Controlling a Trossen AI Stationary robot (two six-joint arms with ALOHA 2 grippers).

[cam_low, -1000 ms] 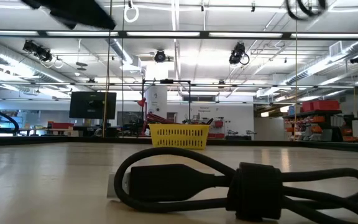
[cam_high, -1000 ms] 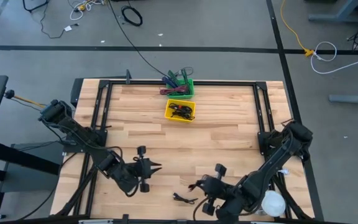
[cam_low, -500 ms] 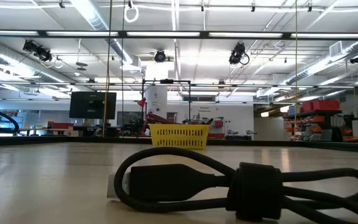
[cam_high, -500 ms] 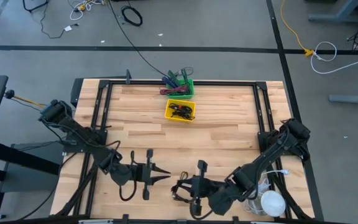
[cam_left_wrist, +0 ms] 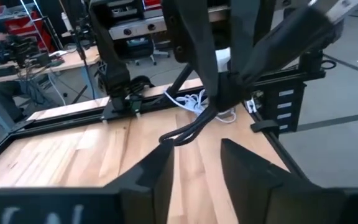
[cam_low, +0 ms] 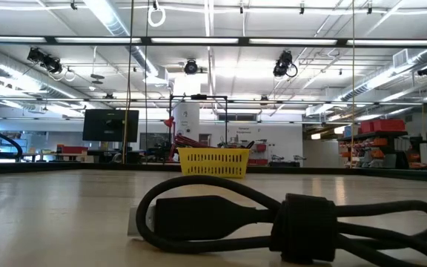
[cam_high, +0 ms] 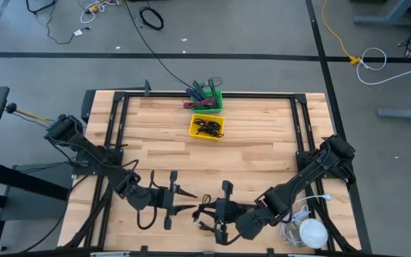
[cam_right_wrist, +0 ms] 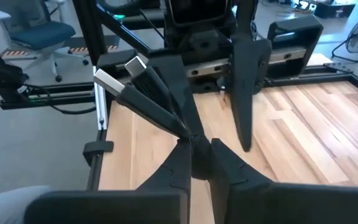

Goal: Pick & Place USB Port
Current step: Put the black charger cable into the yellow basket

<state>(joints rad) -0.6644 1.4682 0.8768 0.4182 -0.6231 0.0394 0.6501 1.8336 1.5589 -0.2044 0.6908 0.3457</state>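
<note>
A black USB cable (cam_right_wrist: 160, 102) with two silver plug ends (cam_right_wrist: 132, 65) is up off the table in my right gripper (cam_high: 207, 212), near the front edge at the middle. The right gripper (cam_right_wrist: 194, 142) is shut on it. My left gripper (cam_high: 189, 201) faces it from the table's left, open and roughly level. The left gripper (cam_left_wrist: 194, 149) looks at the cable's loop (cam_left_wrist: 182, 132), its fingers close to the cable. I cannot tell whether they touch it. Another black cable (cam_low: 273, 215) lies flat on the table by the front edge. My right gripper pinches the black cable between its two fingers at a bend (cam_right_wrist: 188, 134) a little behind the two plugs. The fingers come from the table's right, slanting slightly down. The plug ends stick out beyond the fingertips and a slack loop (cam_left_wrist: 179, 134) hangs clear of the table.
A yellow basket (cam_high: 207, 126) holding black cables stands at the far middle, with a green basket (cam_high: 209, 100) of coloured cables behind it. A white round object (cam_high: 312, 232) and a white cord lie at the near right. A black frame (cam_high: 120, 121) runs along the table's edges.
My right gripper has carried the cable up and toward the table's left, close to my left gripper, and has tipped more level. My left gripper has swung up from slanting down to about level, shifting slightly right, and its fingers have spread apart.
</note>
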